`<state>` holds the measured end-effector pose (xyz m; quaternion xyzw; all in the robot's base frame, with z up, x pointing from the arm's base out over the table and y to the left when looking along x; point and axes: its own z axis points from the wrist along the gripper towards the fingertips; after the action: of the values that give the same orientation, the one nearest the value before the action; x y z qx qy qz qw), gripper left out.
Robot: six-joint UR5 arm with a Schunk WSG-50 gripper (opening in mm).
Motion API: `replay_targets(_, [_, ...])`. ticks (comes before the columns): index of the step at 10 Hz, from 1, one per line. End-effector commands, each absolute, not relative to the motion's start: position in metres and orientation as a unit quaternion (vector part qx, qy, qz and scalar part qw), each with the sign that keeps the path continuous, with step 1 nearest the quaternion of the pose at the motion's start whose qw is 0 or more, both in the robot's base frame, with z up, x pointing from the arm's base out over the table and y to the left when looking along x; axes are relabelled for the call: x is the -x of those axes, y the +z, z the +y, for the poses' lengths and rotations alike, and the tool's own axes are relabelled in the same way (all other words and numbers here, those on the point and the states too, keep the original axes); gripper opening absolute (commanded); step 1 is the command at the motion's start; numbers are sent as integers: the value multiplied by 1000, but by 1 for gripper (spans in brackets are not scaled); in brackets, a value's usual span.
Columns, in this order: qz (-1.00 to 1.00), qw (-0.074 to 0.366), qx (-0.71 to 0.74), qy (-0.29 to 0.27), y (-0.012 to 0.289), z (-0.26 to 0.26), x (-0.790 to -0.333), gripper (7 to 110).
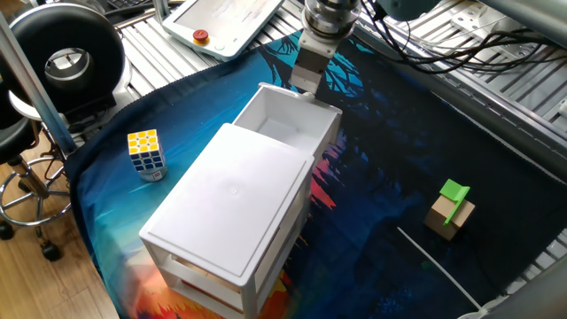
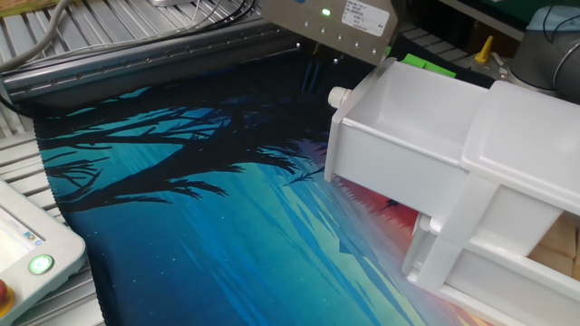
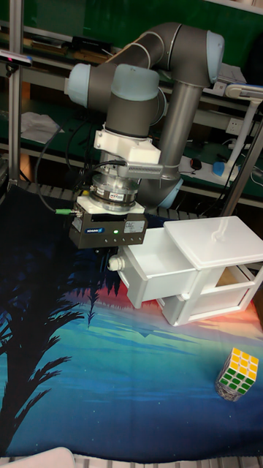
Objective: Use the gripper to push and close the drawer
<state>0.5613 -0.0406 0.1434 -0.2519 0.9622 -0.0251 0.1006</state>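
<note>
The drawer (image 1: 288, 122) is the top tray of the white cabinet (image 1: 232, 206). It stands pulled well out and is empty, with its knob (image 2: 339, 94) on the front face. My gripper (image 1: 304, 85) hangs just beyond that front, above the knob, and its dark fingers look shut with nothing in them. In the other fixed view the gripper's grey-tan body (image 2: 328, 23) sits just up and left of the drawer (image 2: 406, 122). The tall view shows the gripper (image 3: 108, 251) right over the knob (image 3: 113, 262), left of the drawer (image 3: 155, 272).
A Rubik's cube (image 1: 146, 154) stands left of the cabinet. A wooden block with a green piece (image 1: 452, 210) lies at the right on the blue cloth. A teach pendant (image 1: 221, 22) rests at the back. Black cables trail behind the arm.
</note>
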Motion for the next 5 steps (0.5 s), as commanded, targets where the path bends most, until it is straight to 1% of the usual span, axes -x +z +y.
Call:
replay_targets(1, [962,94,257,5,143,-28,-554,7])
replay_targets(5, [963,91,254,7,141,-28,-552,7])
